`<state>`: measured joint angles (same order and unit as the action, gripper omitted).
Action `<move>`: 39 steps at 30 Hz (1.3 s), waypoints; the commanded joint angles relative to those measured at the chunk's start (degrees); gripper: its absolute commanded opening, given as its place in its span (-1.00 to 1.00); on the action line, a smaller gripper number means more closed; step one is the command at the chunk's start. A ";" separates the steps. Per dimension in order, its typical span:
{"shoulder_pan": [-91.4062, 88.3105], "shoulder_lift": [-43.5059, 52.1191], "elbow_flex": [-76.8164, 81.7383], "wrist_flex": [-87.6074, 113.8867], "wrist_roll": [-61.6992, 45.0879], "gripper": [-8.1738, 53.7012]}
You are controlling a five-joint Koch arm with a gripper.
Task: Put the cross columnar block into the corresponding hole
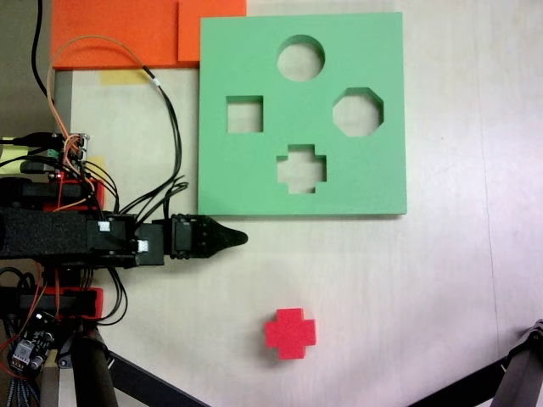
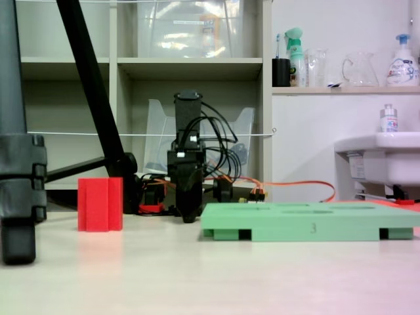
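The red cross block (image 1: 289,332) stands upright on the pale table, below the green foam board (image 1: 373,51) in a fixed view; it also shows at the left (image 2: 100,204). The plus-shaped cutout (image 1: 301,168) lies at the board's lower middle, with nothing in it. My gripper (image 1: 238,238) points right, just below the board's lower left corner and up-left of the block, well apart from it. Its jaws are slightly open, holding nothing. Seen head-on, the gripper (image 2: 189,211) hangs low between the block and the board (image 2: 308,226).
The board also has round (image 1: 301,58), square (image 1: 244,114) and octagonal (image 1: 357,112) cutouts. Orange foam sheets (image 1: 119,34) lie at the top left, and cables (image 1: 170,127) loop beside the arm. Black tripod legs (image 1: 517,373) (image 2: 20,184) stand at the near corners.
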<state>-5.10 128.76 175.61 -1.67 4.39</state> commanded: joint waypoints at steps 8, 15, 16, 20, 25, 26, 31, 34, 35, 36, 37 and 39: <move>-0.44 3.96 4.04 1.05 7.91 0.36; 7.65 3.96 -4.57 -1.41 58.97 0.24; 8.53 3.96 -10.55 8.00 65.13 0.24; 8.96 2.90 -30.59 36.74 78.84 0.17; 8.09 -3.08 -53.44 60.73 80.33 0.05; 8.17 -7.29 -61.52 67.85 80.33 0.05; 14.85 -24.52 -87.19 86.31 72.77 0.04; 20.13 -33.22 -96.42 91.85 66.97 0.07; 21.18 -35.33 -99.14 93.69 66.62 0.26; 21.53 -35.51 -99.23 93.69 66.80 0.48; 22.24 -35.68 -99.23 93.69 66.97 0.69; 23.03 -37.09 -99.23 93.69 66.88 0.95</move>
<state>16.79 91.14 77.96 89.56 71.02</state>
